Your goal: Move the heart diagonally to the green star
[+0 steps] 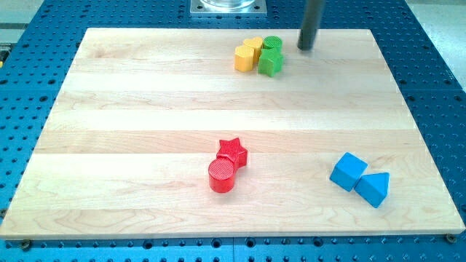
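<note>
Wooden board (145, 87) on a blue perforated table (29, 44). My tip (305, 48) sits near the view's top edge of the board, right of centre. No jaws on this rig; the arm ends in a plain dark rod, clamped on nothing.

Cluster at view's top, just left of my tip:
- yellow hexagon, the leftmost of the group, with a yellow heart behind it to its right.
- green star (271, 62), touching the heart's right side, towards the view's bottom of the group.
- green cylinder (272, 42), behind the star towards the view's top, pressed against both star and heart.

My tip stands apart from this cluster, a small gap between it and the green cylinder. The cylinder and star lie between my tip and the heart.

Centre, lower half of board: red star (233, 152) with a red cylinder (222, 175) touching it on the lower left side.

View's lower right: blue cube (348, 171) and blue triangular block (374, 188), touching each other.

Both lower pairs are well apart from the top cluster and from my tip.
</note>
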Robot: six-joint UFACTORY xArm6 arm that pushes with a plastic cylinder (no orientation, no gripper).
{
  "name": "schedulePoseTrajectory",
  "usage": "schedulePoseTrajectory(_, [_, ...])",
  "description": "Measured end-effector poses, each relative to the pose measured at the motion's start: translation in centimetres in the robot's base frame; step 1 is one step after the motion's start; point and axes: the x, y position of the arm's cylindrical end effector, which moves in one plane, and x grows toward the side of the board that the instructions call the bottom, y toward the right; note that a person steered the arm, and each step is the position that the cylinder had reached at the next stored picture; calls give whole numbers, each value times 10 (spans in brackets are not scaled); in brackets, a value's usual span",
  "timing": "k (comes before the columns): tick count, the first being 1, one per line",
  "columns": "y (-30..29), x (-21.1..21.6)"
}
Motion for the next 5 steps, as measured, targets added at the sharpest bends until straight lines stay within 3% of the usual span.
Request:
schedulePoseTrajectory(1, [-64,1])
schedulePoseTrajectory(3, [-57,87])
schedulePoseTrajectory(4, [-40,95])
schedulePoseTrajectory(5, [-75,87])
